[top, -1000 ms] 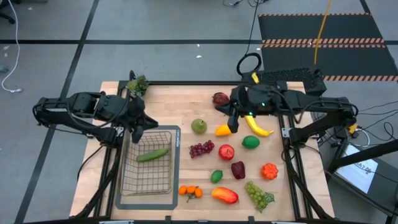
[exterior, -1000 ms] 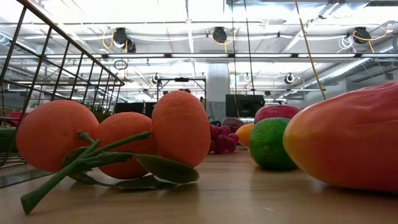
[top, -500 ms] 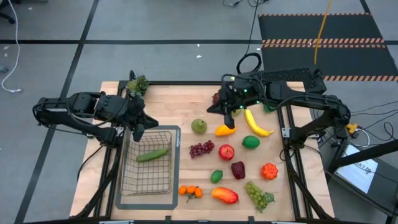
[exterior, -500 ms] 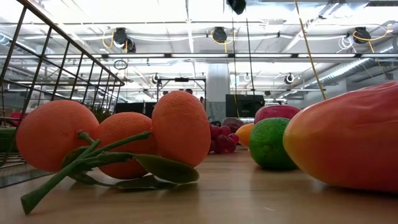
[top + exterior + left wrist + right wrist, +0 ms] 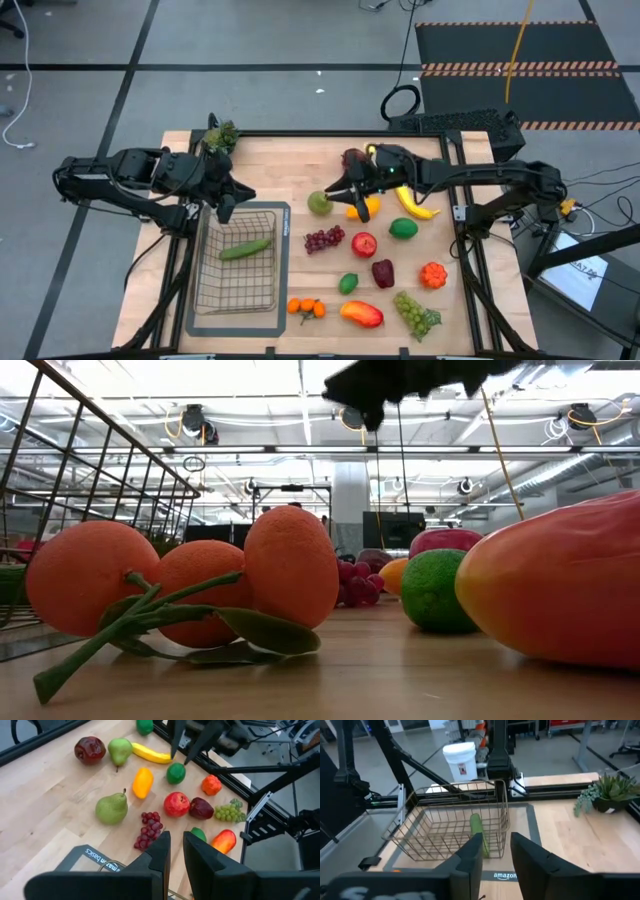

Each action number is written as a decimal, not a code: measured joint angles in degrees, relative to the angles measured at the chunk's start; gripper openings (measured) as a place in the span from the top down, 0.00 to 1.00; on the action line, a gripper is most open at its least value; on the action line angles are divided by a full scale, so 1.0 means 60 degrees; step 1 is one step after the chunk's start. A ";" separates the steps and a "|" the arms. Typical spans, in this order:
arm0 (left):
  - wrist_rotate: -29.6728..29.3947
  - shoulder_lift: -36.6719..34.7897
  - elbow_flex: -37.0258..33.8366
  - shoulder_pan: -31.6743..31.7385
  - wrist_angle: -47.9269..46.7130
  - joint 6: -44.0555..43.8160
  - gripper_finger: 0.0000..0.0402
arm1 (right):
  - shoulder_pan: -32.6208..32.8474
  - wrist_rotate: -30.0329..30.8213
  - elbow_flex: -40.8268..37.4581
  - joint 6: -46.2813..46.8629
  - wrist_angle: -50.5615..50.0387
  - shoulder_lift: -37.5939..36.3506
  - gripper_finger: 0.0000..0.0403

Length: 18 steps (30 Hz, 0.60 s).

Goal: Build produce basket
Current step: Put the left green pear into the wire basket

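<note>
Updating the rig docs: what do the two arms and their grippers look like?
Both arms are black, jointed, with black cabling along the links. The left gripper and the right gripper each end in two slim dark fingers. No markings are readable on them.

Robotics lab or industrial test floor, not a home. Grey concrete floor (image 5: 250, 40) with taped lines, hazard-striped black mat (image 5: 520, 45) at 1 o'clock off the table (image 5: 300, 150). Open ceiling with strip lights (image 5: 300, 450) and hanging cable reels (image 5: 193, 420). White bucket (image 5: 460, 760) and metal frames beyond the table.
</note>
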 joint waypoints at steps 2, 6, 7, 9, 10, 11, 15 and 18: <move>-0.0014 0.0000 0.0000 0.0000 0.0000 0.0000 0.87 | -0.0069 0.0033 -0.0727 0.0136 0.0936 0.0017 0.74; -0.0014 0.0010 0.0000 0.0000 0.0000 -0.0040 0.87 | -0.0258 0.0334 -0.1812 0.0474 0.2311 0.0053 0.74; -0.0014 0.0011 0.0000 0.0000 0.0000 -0.0040 0.87 | -0.0328 0.0355 -0.1989 0.0527 0.2359 0.0067 0.73; -0.0014 0.0011 0.0000 0.0000 -0.0004 -0.0042 0.87 | -0.0432 0.0547 -0.2152 0.0451 0.2379 0.0164 0.73; -0.0015 0.0011 0.0000 0.0000 -0.0004 -0.0040 0.87 | -0.0497 0.0550 -0.2173 0.0332 0.2447 0.0243 0.73; -0.0021 0.0012 0.0000 0.0000 -0.0004 -0.0038 0.87 | -0.0556 0.0545 -0.2178 0.0216 0.2451 0.0324 0.73; -0.0087 0.0117 -0.0004 0.0000 -0.0018 0.0001 0.87 | -0.0792 0.0542 -0.2190 -0.0015 0.3132 0.0987 0.71; -0.0100 0.0229 -0.0004 0.0000 -0.0022 0.0031 0.87 | -0.0935 0.0543 -0.2190 0.0013 0.3678 0.1452 0.68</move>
